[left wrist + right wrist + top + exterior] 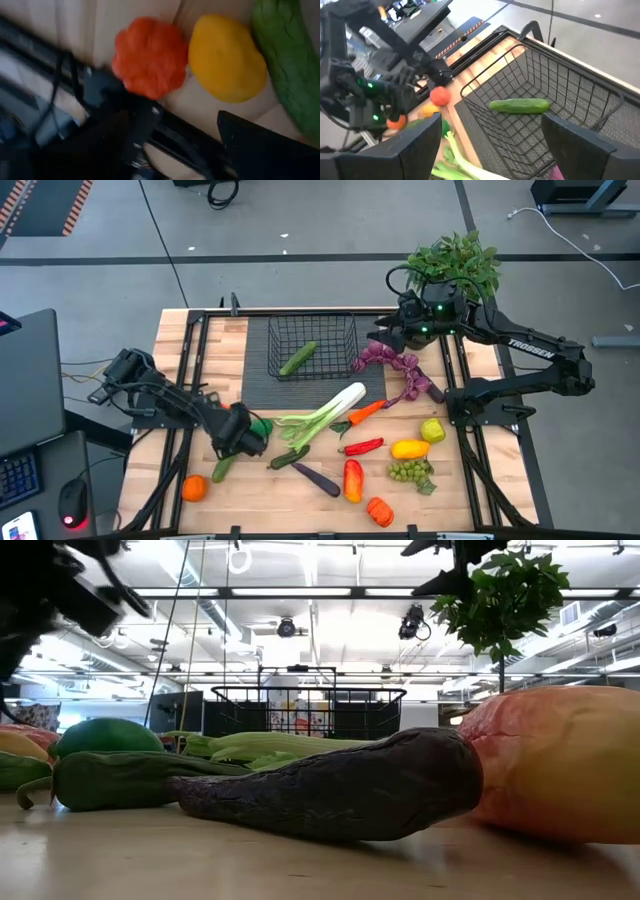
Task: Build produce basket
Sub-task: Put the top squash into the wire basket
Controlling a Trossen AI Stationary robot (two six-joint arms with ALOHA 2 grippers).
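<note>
Basket (313, 345) on the dark mat (262, 385), holding one cucumber (297, 358). Right gripper (392, 330) hovers just beside its far corner, fingers spread, empty. Left gripper (243, 438) low among produce near a green pepper (262, 426); fingers open.

Table (480, 480): pale wood planks, matt, grain seen. Basket (312, 345): thin black metal wire, open grid. Mat (262, 385) under basket: dark, matt, fine-textured. Cucumber (519, 105) in basket: smooth, slight sheen noted. Eggplant (340, 790): dull, finely rough skin. Orange (147, 57): matt, lumpy surface.
</note>
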